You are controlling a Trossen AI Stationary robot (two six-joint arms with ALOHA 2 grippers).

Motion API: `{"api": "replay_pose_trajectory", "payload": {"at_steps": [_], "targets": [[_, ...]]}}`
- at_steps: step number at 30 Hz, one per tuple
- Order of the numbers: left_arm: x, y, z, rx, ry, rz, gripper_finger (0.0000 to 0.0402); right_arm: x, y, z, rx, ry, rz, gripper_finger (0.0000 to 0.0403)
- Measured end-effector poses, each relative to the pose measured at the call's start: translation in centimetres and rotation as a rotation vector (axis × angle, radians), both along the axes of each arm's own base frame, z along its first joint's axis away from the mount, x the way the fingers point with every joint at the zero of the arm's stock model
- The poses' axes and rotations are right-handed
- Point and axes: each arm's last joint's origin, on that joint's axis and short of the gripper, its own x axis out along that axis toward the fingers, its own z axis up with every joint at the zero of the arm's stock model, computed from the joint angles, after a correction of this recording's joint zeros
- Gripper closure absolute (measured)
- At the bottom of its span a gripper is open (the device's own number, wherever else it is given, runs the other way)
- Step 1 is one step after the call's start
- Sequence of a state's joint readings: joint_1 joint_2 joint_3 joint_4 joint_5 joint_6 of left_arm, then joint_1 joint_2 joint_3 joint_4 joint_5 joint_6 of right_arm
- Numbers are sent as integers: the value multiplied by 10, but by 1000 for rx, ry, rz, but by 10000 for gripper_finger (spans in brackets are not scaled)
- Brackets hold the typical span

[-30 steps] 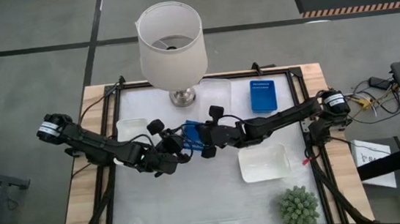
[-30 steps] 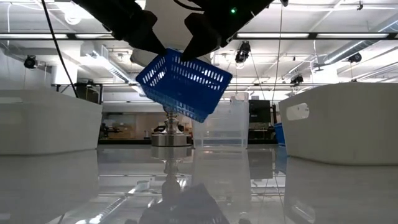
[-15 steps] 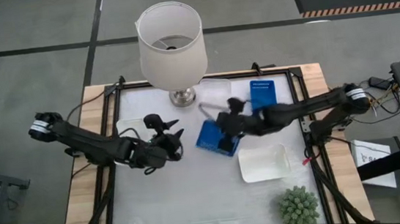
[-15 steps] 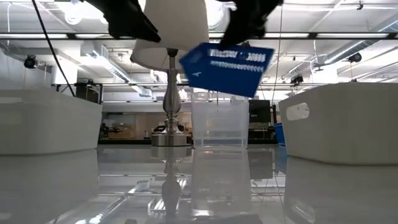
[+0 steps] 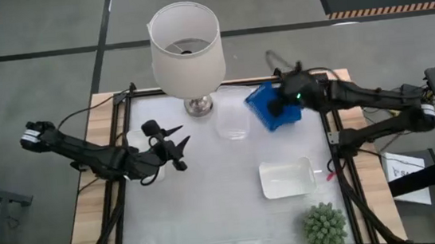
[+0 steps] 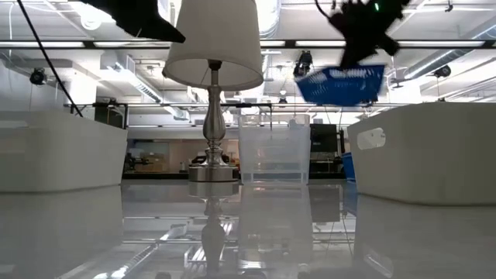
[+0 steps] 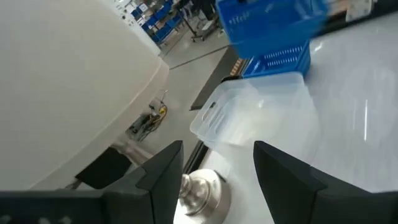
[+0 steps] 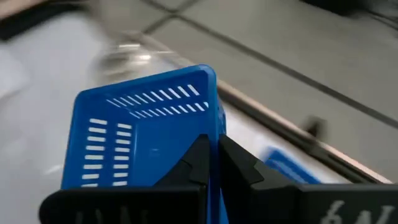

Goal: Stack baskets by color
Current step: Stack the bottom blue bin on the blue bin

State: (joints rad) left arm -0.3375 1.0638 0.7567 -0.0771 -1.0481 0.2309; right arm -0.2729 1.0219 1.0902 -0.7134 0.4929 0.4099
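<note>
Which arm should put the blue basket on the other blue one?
Right, probably. Its hand already grips the blue basket above the other blue one; the left hand is open, far off.

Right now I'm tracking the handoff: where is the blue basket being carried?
The blue basket hangs pinched in the right gripper above the table's far right corner, over the second blue basket, right of the clear basket.

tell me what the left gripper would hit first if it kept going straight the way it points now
Probably the lamp base. The left gripper, fingers open and empty, looks past that metal base toward the clear basket and the blue basket held by the right gripper. Depth is unclear, so it might pass beside the base.
</note>
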Motion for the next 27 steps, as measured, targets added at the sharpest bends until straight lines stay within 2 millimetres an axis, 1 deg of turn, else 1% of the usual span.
{"api": "replay_pose_trajectory", "payload": {"at_steps": [2, 5, 10, 16, 22, 27], "targets": [[-2, 1, -4, 8, 4, -2, 222, -16, -14, -10, -9, 0, -123, 391], [-3, 1, -7, 4, -11, -2, 222, -35, -32, -25, -4, -22, -243, 391], [-1, 1, -9, 3, -11, -2, 222, -53, -50, -54, 7, -69, -394, 391], [-1, 1, -9, 2, -12, 0, 222, -57, -56, -82, 42, -95, -459, 391], [0, 0, -11, 5, -5, 2, 222, -57, -56, -98, 76, -84, -499, 384], [2, 0, -13, -9, -10, 8, 222, -56, -57, -105, 83, -58, -511, 360]]}}
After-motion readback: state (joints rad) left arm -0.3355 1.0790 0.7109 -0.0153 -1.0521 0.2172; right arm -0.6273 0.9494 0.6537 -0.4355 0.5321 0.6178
